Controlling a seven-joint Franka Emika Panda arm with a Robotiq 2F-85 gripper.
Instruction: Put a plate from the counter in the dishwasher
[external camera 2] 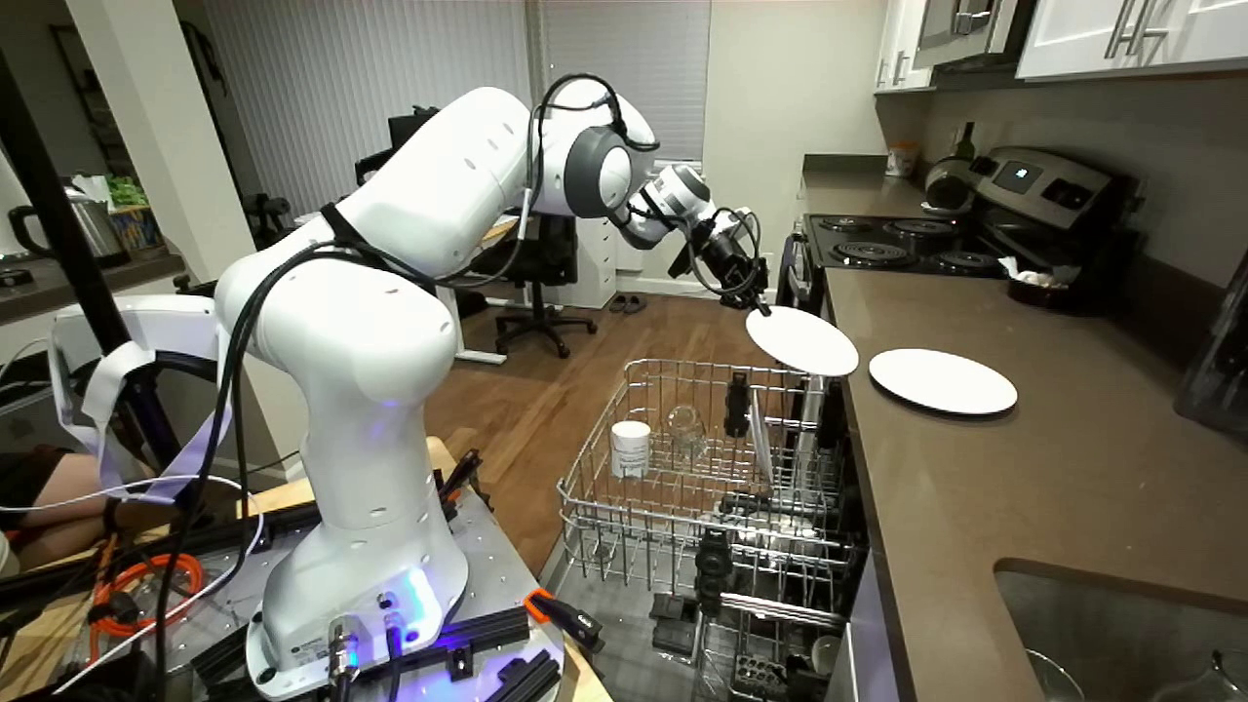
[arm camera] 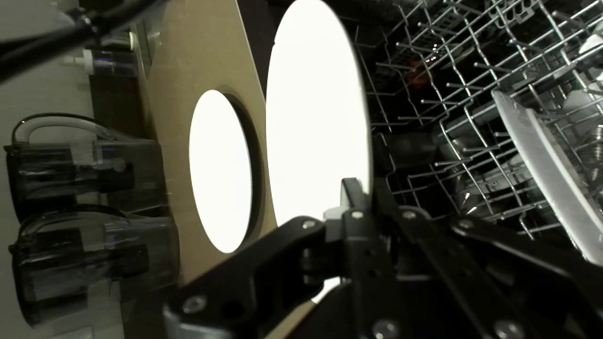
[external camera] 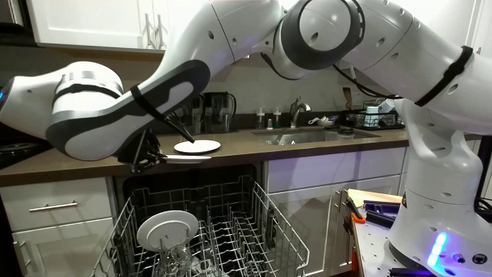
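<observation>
While the arm (external camera 2: 390, 229) is reaching over the dishwasher (external camera: 153, 179), its gripper (arm camera: 366, 192) is clenching the plate (arm camera: 318, 113), the jaws squeezing around its rim. The plate is hanging in the air alongside the front edge of the counter (external camera 2: 1063, 507), higher than the pulled-out rack (external camera: 281, 217); whether it is touching that edge I cannot tell. In an exterior view the plate (external camera: 188, 159) is showing almost edge-on. A second plate (external camera 2: 943, 381) is lying on the counter, near the held one but apart from it. In the rack, a ringed dish (external camera: 168, 227) is leaning steeply, with a glass (external camera: 180, 256) sitting just beside it. In an exterior view, a white cup (external camera 2: 630, 448) is standing in the rack too. Along the back of the counter, two pitchers (arm camera: 89, 169) are standing side by side, while a faucet (external camera: 295, 111) is rising over the sink (external camera: 303, 136), two pump bottles (external camera: 260, 120) standing near it. Past the sink, a blue cup (external camera: 371, 116) is standing in a drainer (external camera: 359, 125), and the other way the counter is running up to a black-topped stove (external camera 2: 907, 244).
</observation>
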